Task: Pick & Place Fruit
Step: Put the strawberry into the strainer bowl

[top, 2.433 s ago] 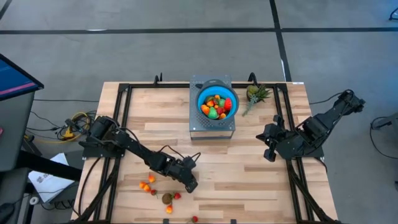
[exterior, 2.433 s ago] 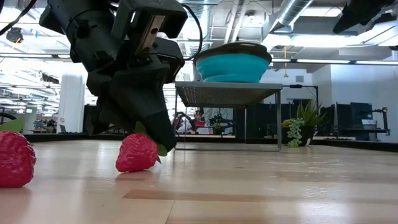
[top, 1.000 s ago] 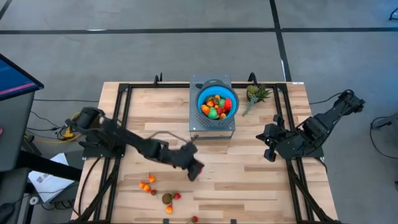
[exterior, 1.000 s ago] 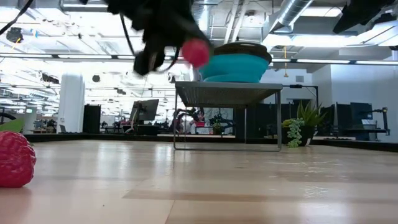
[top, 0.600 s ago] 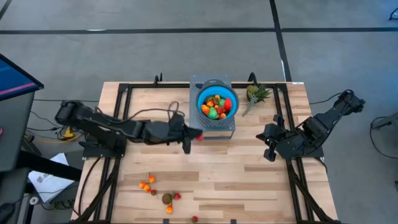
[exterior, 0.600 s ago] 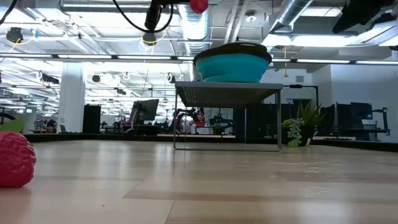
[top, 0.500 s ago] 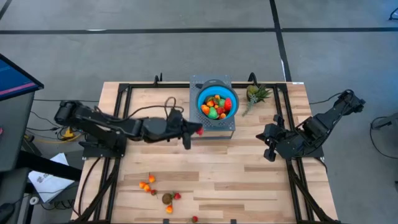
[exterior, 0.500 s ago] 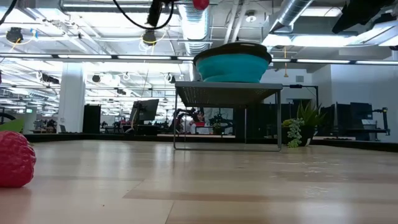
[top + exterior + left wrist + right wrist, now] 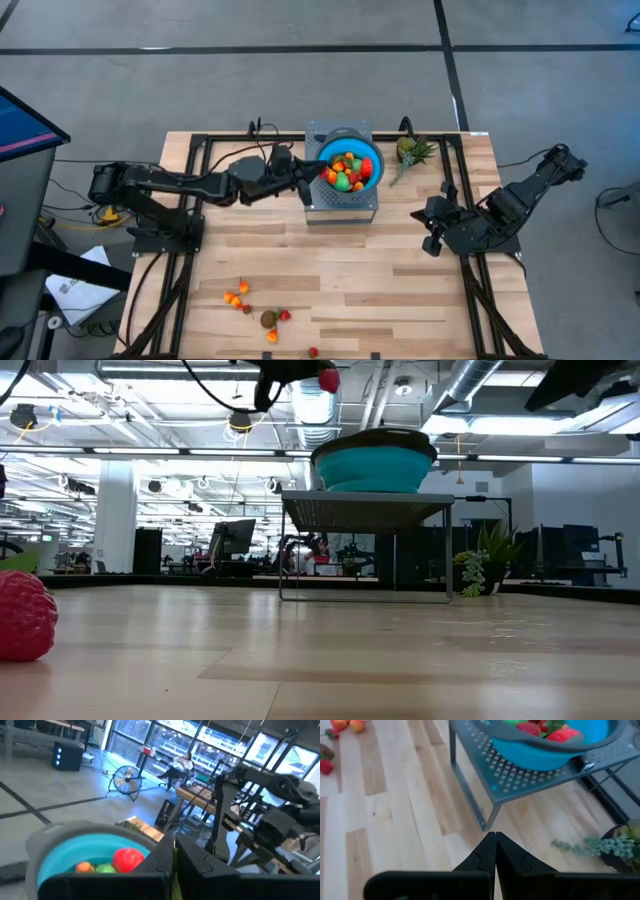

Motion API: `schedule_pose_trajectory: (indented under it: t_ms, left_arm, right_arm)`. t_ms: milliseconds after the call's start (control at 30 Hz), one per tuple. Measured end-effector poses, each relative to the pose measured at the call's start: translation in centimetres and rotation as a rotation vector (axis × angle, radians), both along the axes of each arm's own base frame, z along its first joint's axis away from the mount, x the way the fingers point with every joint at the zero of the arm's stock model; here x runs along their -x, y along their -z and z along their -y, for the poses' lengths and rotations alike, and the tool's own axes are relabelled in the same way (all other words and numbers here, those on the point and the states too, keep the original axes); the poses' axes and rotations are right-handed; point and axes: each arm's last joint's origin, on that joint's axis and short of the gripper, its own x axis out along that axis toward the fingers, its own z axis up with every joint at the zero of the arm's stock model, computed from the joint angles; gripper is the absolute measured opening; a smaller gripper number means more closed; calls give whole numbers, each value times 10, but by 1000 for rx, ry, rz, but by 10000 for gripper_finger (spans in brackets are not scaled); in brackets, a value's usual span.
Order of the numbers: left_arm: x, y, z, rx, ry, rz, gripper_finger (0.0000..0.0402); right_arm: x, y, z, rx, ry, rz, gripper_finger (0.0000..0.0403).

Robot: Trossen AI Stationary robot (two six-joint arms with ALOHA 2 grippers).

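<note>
My left gripper (image 9: 312,172) reaches from the table's left to the left rim of the blue bowl (image 9: 372,160) and is shut on a red strawberry (image 9: 327,378). In its wrist view the fingers (image 9: 190,857) stand over the bowl (image 9: 60,850), which holds red, orange and green fruit. The bowl sits on a grey perforated stand (image 9: 340,206). Several small fruits lie on the table near its near edge (image 9: 237,296), and one strawberry (image 9: 25,615) shows close in the low view. My right gripper (image 9: 495,845) is shut and waits at the table's right side (image 9: 433,225). My left gripper pinches the red strawberry (image 9: 327,378) at the free ends of its fingers, coming roughly level from the table's left. The fruit is lifted clear, higher than the bowl's rim. A yellow-green sliver (image 9: 173,885) shows between the fingers; the held part cannot be told.
A spiky green pineapple-like piece (image 9: 410,150) stands right of the stand near the far edge. Black rails (image 9: 200,190) run along the table's left and right sides. Bare wood (image 9: 380,270) lies between the stand and the near edge.
My left gripper, shut on the strawberry, has risen from the middle of the table and swung toward the far edge, reaching the bowl's left rim. The strawberry has gone up with it, clear of the table.
</note>
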Motion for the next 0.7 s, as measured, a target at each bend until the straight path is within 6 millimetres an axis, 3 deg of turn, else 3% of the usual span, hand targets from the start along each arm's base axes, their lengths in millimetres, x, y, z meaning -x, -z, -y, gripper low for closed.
schedule_pose_trajectory:
  t_ms: [400, 700]
  left_arm:
    - [-40, 21, -46, -139, -19, -92, 1]
    - [-40, 24, -66, -189, -75, -143, 1]
  right_arm:
    - [-8, 0, 17, 4, 128, 3, 0]
    - [-9, 0, 21, 2, 154, 1, 0]
